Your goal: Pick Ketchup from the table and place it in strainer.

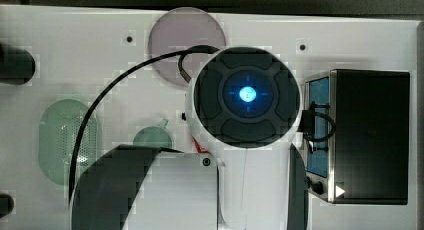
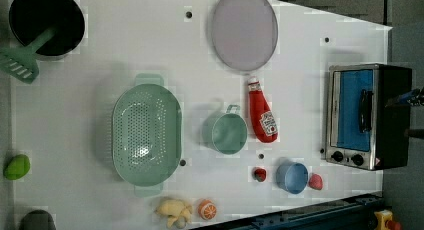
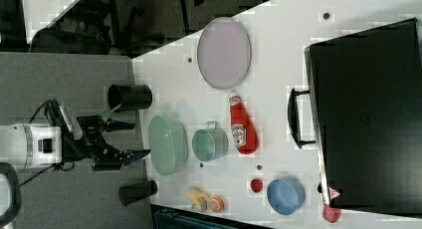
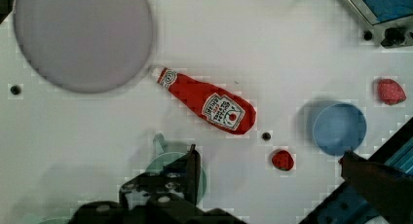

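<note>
Covering most of the top view, the arm (image 1: 247, 95) hides the ketchup apart from a red sliver at its lower edge, and cuts off part of the plate (image 1: 175, 30) and cup (image 1: 152, 137). A black cable crosses the strainer (image 1: 60, 140) there.

Reading the left view from its left: a black pot (image 2: 45, 20) with a green spatula (image 2: 20, 62) is cut by the frame's edge, and a green fruit (image 2: 16, 166) sits low. Next comes the strainer (image 2: 146, 132), pale green, oval, with a perforated bottom and nothing in it. Below it lie a yellowish toy (image 2: 172, 210) and an orange slice (image 2: 207, 209), both hard to make out. Then the cup (image 2: 227, 132), then the ketchup (image 2: 261, 115).

The ketchup lies flat on the table (image 2: 100, 50), white cap pointing towards the plate (image 2: 244, 29), white label facing up. It is just beside the cup and apart from the strainer. Further right are a small red fruit (image 2: 259, 174), a blue bowl (image 2: 292, 177), another red piece (image 2: 315, 181) and the oven (image 2: 365, 115).

In the right view the gripper (image 3: 130, 138) stands well apart from the table, at the right view's left, fingers spread wide with nothing between them. In the wrist view the ketchup (image 4: 207, 101) lies clear of both fingers (image 4: 187, 173), cap nearly touching the plate (image 4: 83, 36).
</note>
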### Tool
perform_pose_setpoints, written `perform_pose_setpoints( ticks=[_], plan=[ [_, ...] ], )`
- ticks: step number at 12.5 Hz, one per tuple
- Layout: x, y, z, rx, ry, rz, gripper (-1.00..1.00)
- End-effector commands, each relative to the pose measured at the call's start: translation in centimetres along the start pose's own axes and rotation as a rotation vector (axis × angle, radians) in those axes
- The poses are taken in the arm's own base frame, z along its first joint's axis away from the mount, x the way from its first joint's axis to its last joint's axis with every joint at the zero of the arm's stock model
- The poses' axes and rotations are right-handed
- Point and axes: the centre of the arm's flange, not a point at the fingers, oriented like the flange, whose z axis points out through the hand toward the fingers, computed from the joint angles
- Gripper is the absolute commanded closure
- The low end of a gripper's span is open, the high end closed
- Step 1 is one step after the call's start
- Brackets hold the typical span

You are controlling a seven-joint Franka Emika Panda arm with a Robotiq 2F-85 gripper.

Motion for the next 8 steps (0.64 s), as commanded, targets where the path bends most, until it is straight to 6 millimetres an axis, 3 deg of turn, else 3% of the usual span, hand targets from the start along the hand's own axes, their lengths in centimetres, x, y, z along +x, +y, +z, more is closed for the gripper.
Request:
perform_pose_setpoints(
  ticks=[1,5,8],
  plan=[
    [1.2,-0.8,7.2,-0.058,-0.088,-0.204,-1.00],
    [1.3,-2.0,15.2,-0.056,-0.138,-0.639,-1.00],
    [1.5,-2.5,19.6,-0.011,-0.075,-0.905,-1.00]
  ],
)
